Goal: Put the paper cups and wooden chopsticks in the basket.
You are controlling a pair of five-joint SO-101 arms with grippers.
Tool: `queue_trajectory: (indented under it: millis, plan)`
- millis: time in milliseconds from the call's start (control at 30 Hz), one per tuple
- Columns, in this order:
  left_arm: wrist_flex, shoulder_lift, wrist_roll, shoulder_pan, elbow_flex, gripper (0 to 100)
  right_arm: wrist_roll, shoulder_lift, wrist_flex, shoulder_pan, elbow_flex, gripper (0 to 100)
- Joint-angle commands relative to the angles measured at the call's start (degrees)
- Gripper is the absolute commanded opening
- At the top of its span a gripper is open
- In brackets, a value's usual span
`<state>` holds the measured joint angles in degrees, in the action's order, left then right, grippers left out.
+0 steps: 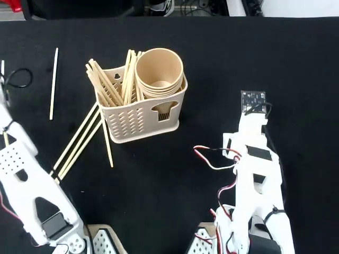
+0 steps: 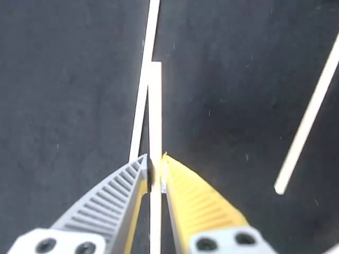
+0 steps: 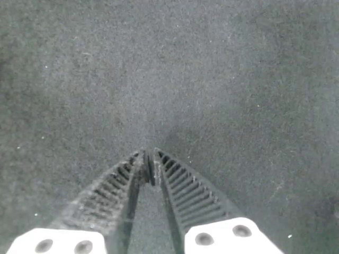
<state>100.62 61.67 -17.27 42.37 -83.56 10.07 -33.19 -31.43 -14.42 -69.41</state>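
At mid-table, the beige slotted basket stood upright on the black table cloth. A stack of paper cups sat nested, mouth up, in its right-hand compartment. A bundle of wooden chopsticks leaned in the other compartment, tips fanning out over the rim.

On the cloth:
- Three long chopsticks lay side by side, slanting from the basket's left wall toward the left arm.
- A shorter stick lay just in front of the basket's left corner.
- One lone chopstick lay well apart toward the left edge, near a loop of black cable.

Left gripper: jaws pinched on a single stick. The held chopstick ran straight out between the grey finger and the yellow finger. A second stick lay close beside the held one. A third stick lay apart from them at an angle.

Right gripper: jaws drawn together, tips touching, nothing between them, above the cloth. The right arm sat to the right of the basket, well apart from it.
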Motion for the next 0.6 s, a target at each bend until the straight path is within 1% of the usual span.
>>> queue_trajectory:
  millis: [0, 133, 267, 333, 467, 567]
  plan:
    - [0.44, -16.09, -0.18, -0.31, 18.42, 3, 0.7, -0.13, 0.88, 0.18, 0.31, 2.1]
    - [0.18, -26.99, -1.93, -2.24, 31.69, 3, 0.7, -0.13, 0.88, 0.18, 0.22, 2.1]
    - [-0.18, -35.78, -1.85, -3.03, 39.52, 3, 0.7, -0.13, 0.88, 0.18, 0.22, 2.1]
    - [-1.85, -39.3, -1.67, -3.03, 43.65, 3, 0.7, -0.13, 0.88, 0.18, 0.22, 2.1]
    - [-10.2, -47.21, -1.67, -3.38, 58.42, 3, 0.7, -0.13, 0.88, 0.26, 0.22, 2.1]
    - [-20.22, -56.0, -1.67, -3.91, 73.36, 3, 0.7, -0.13, 0.88, 0.35, 0.22, 2.1]
